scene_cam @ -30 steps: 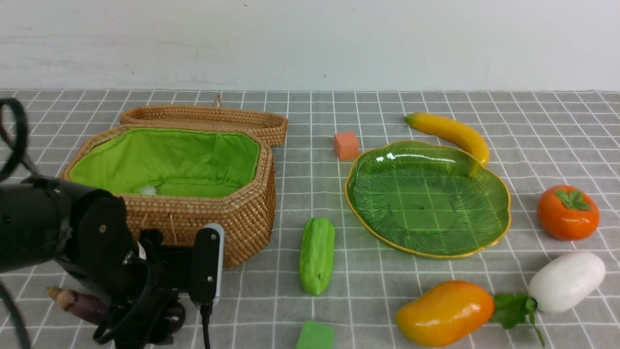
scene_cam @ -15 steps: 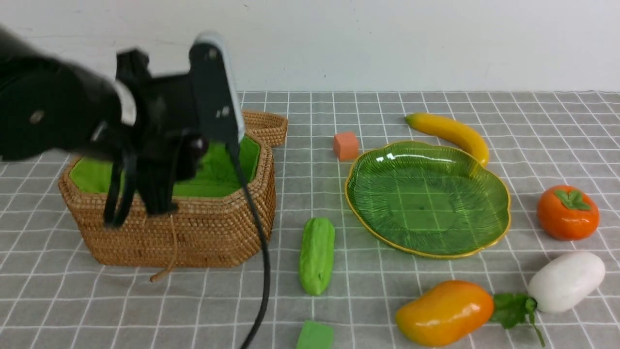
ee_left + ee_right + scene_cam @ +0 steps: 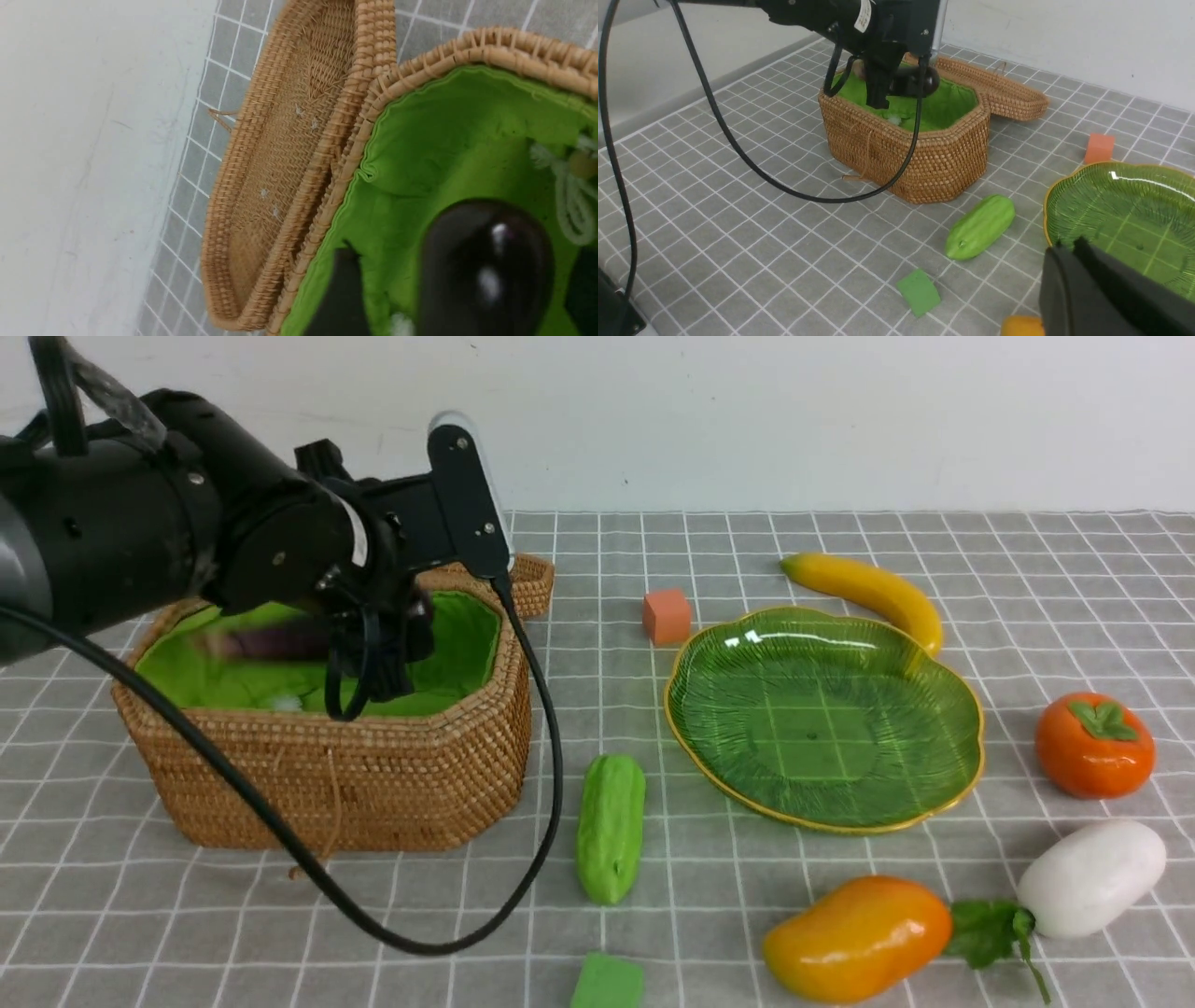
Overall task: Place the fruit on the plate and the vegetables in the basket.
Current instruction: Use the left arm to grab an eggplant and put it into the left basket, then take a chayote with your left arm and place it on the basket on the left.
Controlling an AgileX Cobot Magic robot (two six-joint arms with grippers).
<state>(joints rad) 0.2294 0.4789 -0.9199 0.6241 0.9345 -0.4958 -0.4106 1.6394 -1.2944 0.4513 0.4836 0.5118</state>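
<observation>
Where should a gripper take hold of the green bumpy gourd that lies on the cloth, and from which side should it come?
Probably at the middle of the gourd, coming straight down from above. It lies flat, its long axis running away from the robot, so jaws closing left to right span its narrow width. Both flanks are free; the basket stands apart.

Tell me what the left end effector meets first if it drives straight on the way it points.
The left end effector points down into the basket: first the eggplant between its jaws, then probably the green lining.
</observation>
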